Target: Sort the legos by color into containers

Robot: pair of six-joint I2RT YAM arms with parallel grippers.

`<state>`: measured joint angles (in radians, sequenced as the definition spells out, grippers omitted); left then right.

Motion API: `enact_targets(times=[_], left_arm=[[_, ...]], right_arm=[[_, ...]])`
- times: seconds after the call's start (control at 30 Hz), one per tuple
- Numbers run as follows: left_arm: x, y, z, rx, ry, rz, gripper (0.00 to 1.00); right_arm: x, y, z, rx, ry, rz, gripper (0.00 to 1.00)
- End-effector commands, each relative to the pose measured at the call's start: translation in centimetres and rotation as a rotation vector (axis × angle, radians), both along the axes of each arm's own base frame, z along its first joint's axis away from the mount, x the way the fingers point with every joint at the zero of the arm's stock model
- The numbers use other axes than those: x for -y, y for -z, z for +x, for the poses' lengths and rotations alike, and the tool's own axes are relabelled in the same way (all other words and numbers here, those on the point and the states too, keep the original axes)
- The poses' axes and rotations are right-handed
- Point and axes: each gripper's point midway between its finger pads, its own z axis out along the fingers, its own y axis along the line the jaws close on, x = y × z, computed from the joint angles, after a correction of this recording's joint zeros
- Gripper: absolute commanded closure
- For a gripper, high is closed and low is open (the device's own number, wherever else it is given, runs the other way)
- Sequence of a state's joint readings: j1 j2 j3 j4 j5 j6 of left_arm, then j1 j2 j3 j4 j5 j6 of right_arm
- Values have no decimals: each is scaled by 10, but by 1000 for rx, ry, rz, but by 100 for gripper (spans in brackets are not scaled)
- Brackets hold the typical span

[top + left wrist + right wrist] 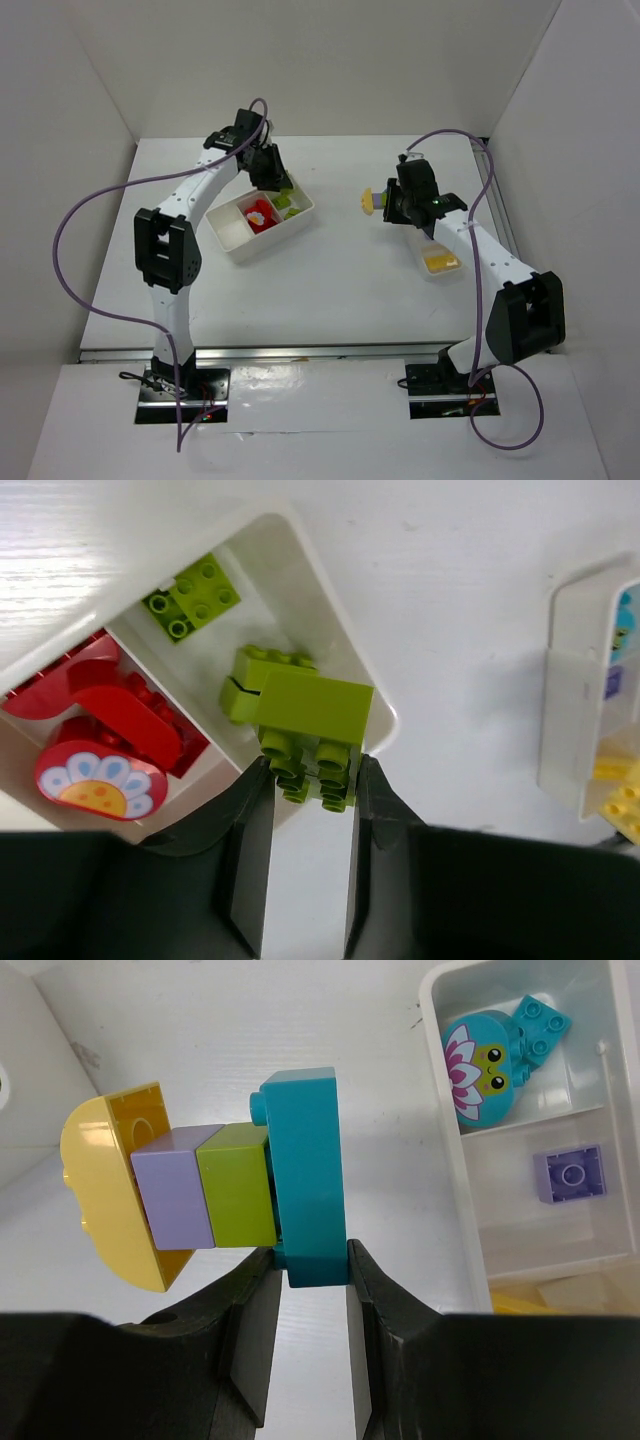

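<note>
Starting at the near edge: both bases are bolted at 6 o'clock on the table (330,300), and a big stretch of white top runs between the two trays, so the middle is where the room is. The enclosure walls (70,150) close in at 9, 12 and 3 o'clock.

The left arm (165,250) stands up from its base, bends at the elbow and reaches toward 1 o'clock, wrist tipped down over the wide tray (232,240). The right arm (500,275) folds at 4 o'clock and runs its forearm toward 10 o'clock, passing right over the narrow tray (438,277).

The left end effector (312,780) is letting go of a lime green lego (305,705), opening at its studded bottom brick, which hangs across the rim of the wide tray's green end compartment. A small green plate (192,600) lies in that compartment at 11 o'clock from it, and the red legos (120,710) sit next door at 9 o'clock.

The right end effector (310,1270) is clamped on the cyan end of a mixed stack (235,1185) (cyan, lime, purple, yellow dome), held out over the table at 9 o'clock from the narrow tray. That tray holds cyan pieces (480,1060), a purple brick (568,1175) and some yellow at its near end.
</note>
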<state>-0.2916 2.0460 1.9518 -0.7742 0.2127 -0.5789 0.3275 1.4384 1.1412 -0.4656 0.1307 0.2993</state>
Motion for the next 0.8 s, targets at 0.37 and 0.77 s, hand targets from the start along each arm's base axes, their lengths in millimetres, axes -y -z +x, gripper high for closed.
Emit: enact_targets(times=[0.37,0.77], left_arm=[[22,-25,0,82,131,-39,9],[135,-85,-67,131,621,-632,0]], right_arm=[[-2,-29,10,70,10,34,100],[-19,-39,8,103,-79,75,100]])
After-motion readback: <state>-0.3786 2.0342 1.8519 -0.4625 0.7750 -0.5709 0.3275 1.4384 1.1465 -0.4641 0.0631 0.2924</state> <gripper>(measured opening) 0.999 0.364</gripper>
